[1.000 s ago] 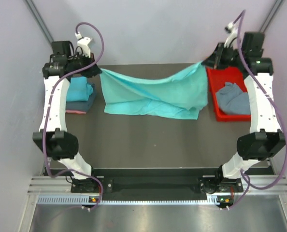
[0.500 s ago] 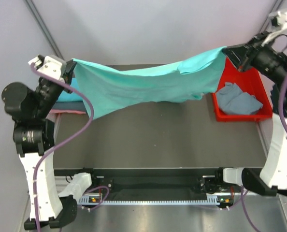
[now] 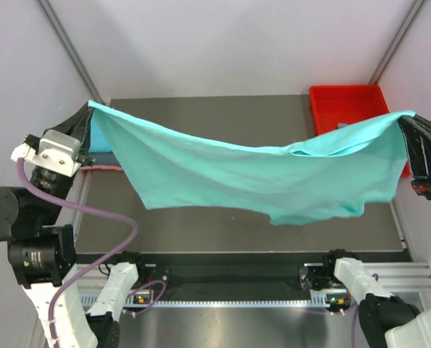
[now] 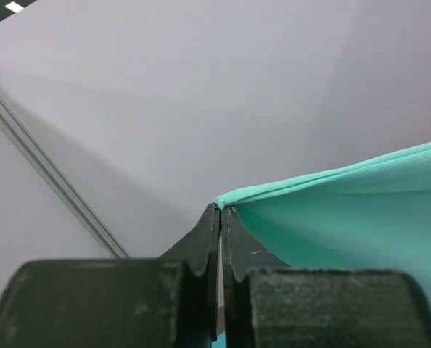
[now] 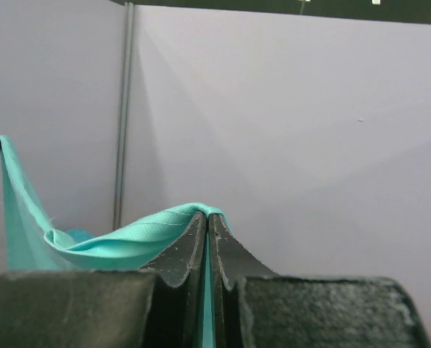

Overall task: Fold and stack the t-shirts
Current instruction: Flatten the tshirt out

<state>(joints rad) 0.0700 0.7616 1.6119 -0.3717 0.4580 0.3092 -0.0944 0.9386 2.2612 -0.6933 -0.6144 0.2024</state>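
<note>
Top external view: the soft turquoise cloth t-shirt (image 3: 259,174) hangs spread in the air above the dark table (image 3: 201,228), with the left gripper (image 4: 220,212) and right gripper (image 5: 207,216) each clamped on 1 corner. This is likely the spreading step. Next it needs laying flat, with the tension kept.

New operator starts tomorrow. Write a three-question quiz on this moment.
1. True or false: the turquoise t-shirt lies flat on the table.
2. Where does the red tray stand? A far right corner; B far left corner; C near edge.
3. Fill in: the left gripper and right gripper are each ___ on the t-shirt.
Key: 1 false, it hangs between the grippers; 2 A; 3 shut.
</note>
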